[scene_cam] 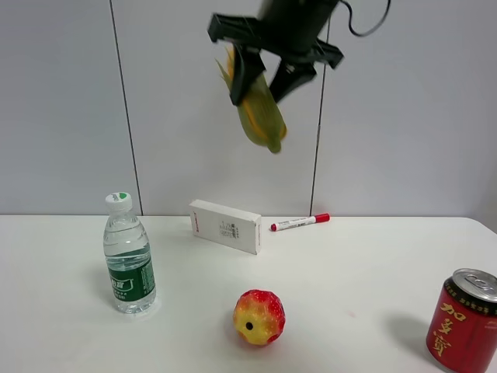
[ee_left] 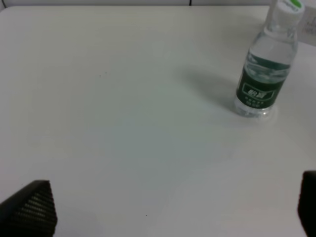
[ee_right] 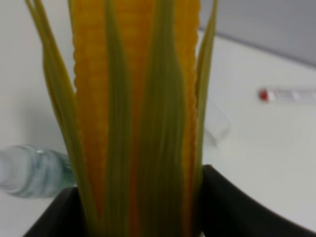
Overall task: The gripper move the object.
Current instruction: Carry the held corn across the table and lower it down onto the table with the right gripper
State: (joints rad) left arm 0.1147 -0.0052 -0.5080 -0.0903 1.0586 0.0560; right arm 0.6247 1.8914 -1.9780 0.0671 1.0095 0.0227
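Corn (scene_cam: 264,120) held tight in the right gripper (scene_cam: 262,88), high above the table (scene_cam: 373,264)

With the middle of the white table (scene_cam: 365,264) as the dial's centre in the exterior high view, a water bottle (scene_cam: 129,256) stands at 9 o'clock. A white box (scene_cam: 225,226) and a red-capped marker (scene_cam: 300,223) lie at 12, a red-yellow toy fruit (scene_cam: 259,317) at 6, and a red drink can (scene_cam: 463,320) at 4. Wide lanes open between bottle and fruit, and between fruit and can. The box-to-marker gap looks narrow, though depth is hard to judge.
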